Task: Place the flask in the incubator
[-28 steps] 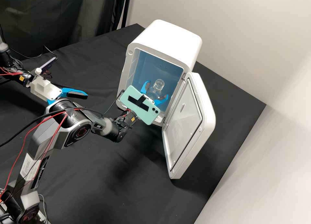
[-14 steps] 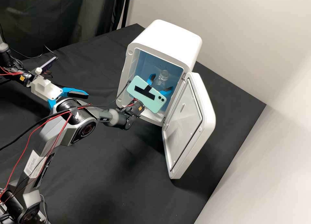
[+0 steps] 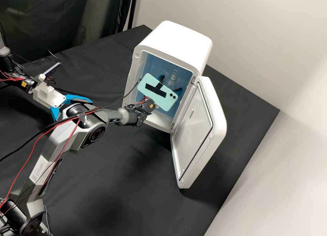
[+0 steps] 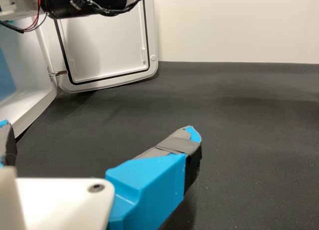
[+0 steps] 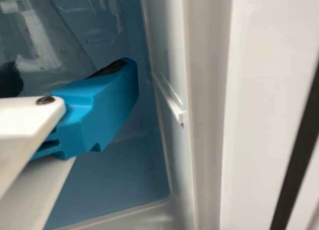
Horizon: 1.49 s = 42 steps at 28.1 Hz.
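Your right pincer (image 5: 67, 70) is inside the incubator (image 3: 177, 41), within its blue chamber; it is clenched on the flask (image 3: 173, 75), whose clear glass lies between the blue finger (image 5: 94, 110) and the dark pad opposite in the right wrist view. In the high view you see the flask's neck above the mint-green phone (image 3: 158, 92) strapped to that arm's wrist. The flask's body is hidden behind the phone, so you cannot tell whether it rests on the chamber floor.

The incubator stands on the black worktop (image 3: 119, 167) towards the wall; its door (image 3: 201, 127) is swung wide open on the side away from the arms, its inner face turned towards the opening.

Your left pincer (image 4: 97, 135) is released, its two fingers spread well apart; it sits low over the worktop, well apart from the incubator and partly behind the right arm's elbow in the high view. Its own camera looks across bare worktop to the open door.
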Motion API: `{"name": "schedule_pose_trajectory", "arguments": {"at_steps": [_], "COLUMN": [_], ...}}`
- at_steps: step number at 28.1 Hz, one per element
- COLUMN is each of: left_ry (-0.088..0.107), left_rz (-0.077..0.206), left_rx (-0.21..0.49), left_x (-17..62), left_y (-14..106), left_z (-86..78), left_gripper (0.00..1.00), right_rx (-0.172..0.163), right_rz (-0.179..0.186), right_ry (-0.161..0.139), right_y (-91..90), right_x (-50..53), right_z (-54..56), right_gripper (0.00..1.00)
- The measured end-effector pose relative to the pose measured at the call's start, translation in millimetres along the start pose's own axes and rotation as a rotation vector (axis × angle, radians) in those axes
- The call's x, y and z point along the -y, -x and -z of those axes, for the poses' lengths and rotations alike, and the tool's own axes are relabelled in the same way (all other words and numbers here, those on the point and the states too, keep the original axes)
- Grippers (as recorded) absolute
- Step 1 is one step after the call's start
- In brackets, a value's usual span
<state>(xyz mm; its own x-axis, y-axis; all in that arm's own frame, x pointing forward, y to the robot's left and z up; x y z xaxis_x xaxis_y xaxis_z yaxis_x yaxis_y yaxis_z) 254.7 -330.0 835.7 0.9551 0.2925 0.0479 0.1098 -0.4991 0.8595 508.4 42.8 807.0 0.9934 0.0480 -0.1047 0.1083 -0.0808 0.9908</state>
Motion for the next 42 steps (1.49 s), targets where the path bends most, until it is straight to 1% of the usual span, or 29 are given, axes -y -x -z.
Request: {"name": "schedule_pose_trajectory", "arguments": {"at_steps": [5,11,16,19,21,22,24,25,26,30,34,39,42], "left_ry": [0.001,0.003,0.003,0.003,0.003,0.003,0.003,0.003,0.003,0.003,0.003,0.002,0.002], "left_rz": [0.004,0.016,0.016,0.016,0.016,0.016,0.016,0.016,0.015,0.012,0.012,0.008,0.004], "left_rx": [-0.001,-0.003,-0.003,-0.003,-0.003,-0.003,-0.005,-0.005,-0.005,-0.006,-0.006,-0.005,-0.005], "left_x": [1.0,4.3,4.3,4.3,4.3,4.3,4.2,4.2,4.0,3.3,3.3,2.4,1.5], "left_y": [-0.2,-0.9,-0.9,-0.9,-0.9,-0.9,-0.9,-0.9,-1.1,-1.6,-1.6,-2.6,-3.5], "left_z": [0.2,1.0,1.0,1.0,1.0,1.0,1.5,1.5,1.5,2.0,2.0,2.0,2.0], "left_gripper": [1.00,1.00,1.00,1.00,1.00,1.00,1.00,1.00,1.00,1.00,1.00,1.00,1.00], "right_rx": [0.016,0.016,0.016,0.012,0.008,0.004,0.009,0.008,0.014,0.041,0.056,0.055,0.061], "right_rz": [0.014,0.014,0.014,0.018,0.024,0.034,0.049,0.058,0.075,0.108,0.120,0.120,0.125], "right_ry": [0.002,0.002,0.002,0.018,0.035,0.042,0.051,0.059,0.066,0.071,0.076,0.076,0.075], "right_y": [-5.1,-5.2,-5.2,-5.4,-5.9,-6.4,-6.6,-6.6,-7.3,-7.7,-8.0,-8.0,-8.5], "right_x": [2.0,1.8,1.8,4.4,8.7,14.9,22.4,27.0,34.6,48.6,53.4,53.4,56.0], "right_z": [1.1,1.3,1.3,3.5,6.2,8.4,6.9,8.1,5.2,-6.4,-12.1,-12.1,-15.2], "right_gripper": [0.00,0.00,0.00,0.00,0.00,0.00,0.00,0.00,0.00,0.00,0.00,0.00,0.00]}}
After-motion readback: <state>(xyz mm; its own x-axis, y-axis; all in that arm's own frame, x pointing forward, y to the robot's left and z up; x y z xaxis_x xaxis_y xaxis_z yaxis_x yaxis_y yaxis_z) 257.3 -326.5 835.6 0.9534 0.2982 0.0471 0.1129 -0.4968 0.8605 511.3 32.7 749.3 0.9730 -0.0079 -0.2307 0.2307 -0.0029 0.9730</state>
